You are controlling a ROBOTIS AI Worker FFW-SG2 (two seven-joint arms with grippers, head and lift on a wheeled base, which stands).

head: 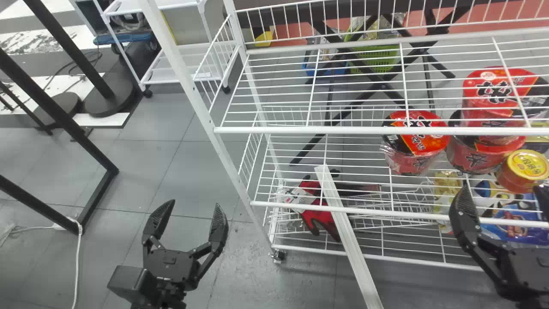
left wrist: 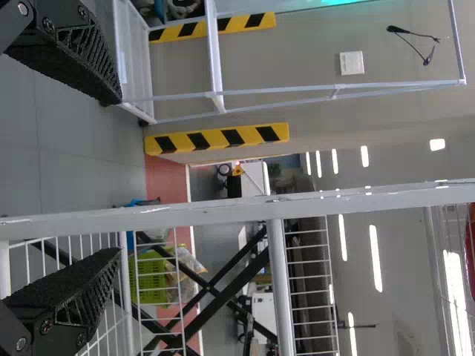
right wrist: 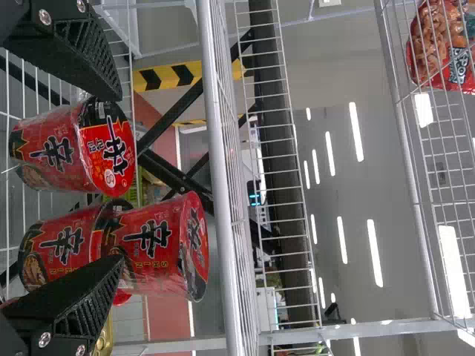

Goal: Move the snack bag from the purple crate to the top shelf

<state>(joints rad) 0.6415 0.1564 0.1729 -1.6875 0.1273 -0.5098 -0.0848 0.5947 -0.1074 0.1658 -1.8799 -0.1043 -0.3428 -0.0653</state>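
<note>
My left gripper (head: pixel 194 207) is hanging outside the near-left post of the white wire rack (head: pixel 300 130), its jaws standing wide with nothing between them. To the right of these jaws, a pale bar (head: pixel 352 240) is leaning slantwise across the rack's front.

Farther right, a single red noodle cup (right wrist: pixel 56 152) is standing on a wire shelf, beyond my right jaws and toward their left side. High above those jaws, also toward their left, a red snack bag (right wrist: pixel 438 48) is lying on the upper wire shelf (right wrist: pixel 407 148); I am taking it for the task's bag. My right gripper (right wrist: pixel 119 178) is hanging in front of the rack, its jaws wide and empty too. Beyond them, toward their right, stacked red noodle cups (right wrist: pixel 163 241) are standing, with a yellow-lidded tub (head: pixel 529 165) just beside.

I am judging the placing to be done, so the step in hand is backing off well. I am wanting both jaws to be drawing straight back from the wires, slowly and without twisting, before any lowering or turning. A sideways swing would be risking a hooked wire on the right, a toppled cup, or a knock against the post on the left.
</note>
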